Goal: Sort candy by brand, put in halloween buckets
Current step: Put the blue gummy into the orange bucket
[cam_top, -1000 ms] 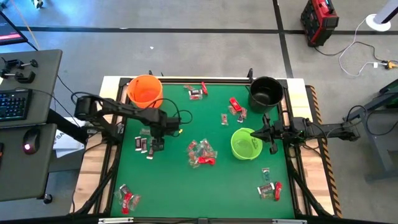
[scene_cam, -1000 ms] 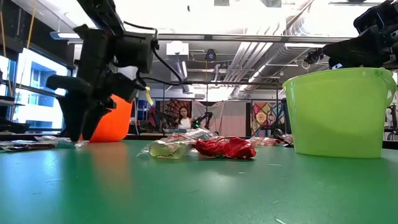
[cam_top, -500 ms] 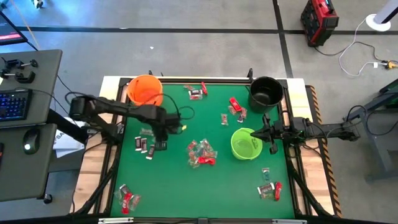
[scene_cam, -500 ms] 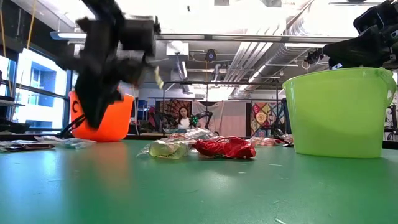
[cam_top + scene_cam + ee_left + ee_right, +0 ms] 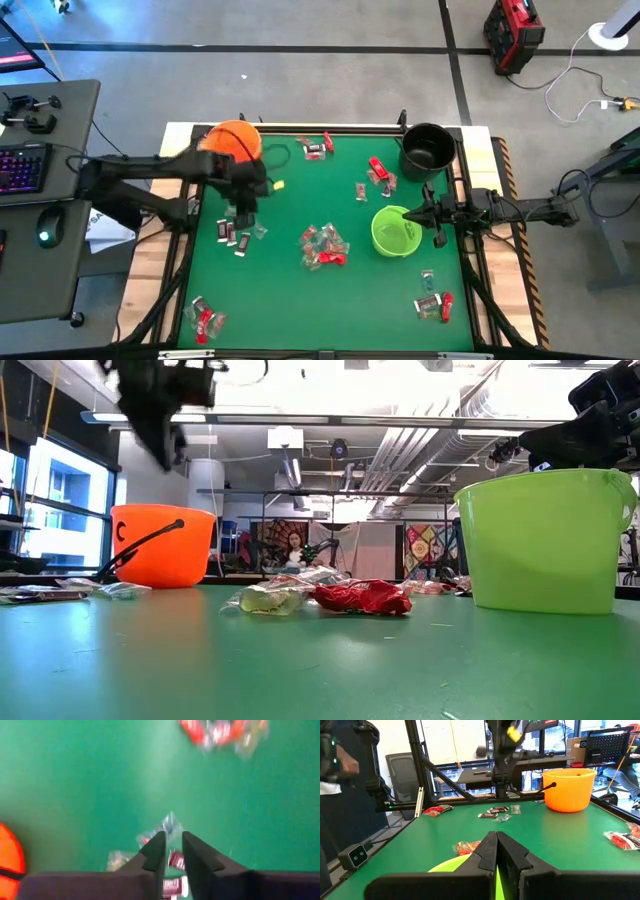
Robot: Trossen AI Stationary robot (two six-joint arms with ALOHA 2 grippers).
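On the left of the green counter (image 5: pixel 290 300), your left tool (image 5: pixel 169 851) hangs high beside the orange bucket (image 5: pixel 233 143), fingers a narrow gap apart, nothing visibly held; the small wrapped sweets (image 5: pixel 238 232) lie on the felt under it. If you go back down, centre over one dark wrapper and pinch its crinkly middle, clear of the neighbours. Farther right, more candy (image 5: pixel 324 246), the smooth green bucket (image 5: pixel 395 231) and black bucket (image 5: pixel 427 149); your right tool (image 5: pixel 496 852) waits closed above the green rim.
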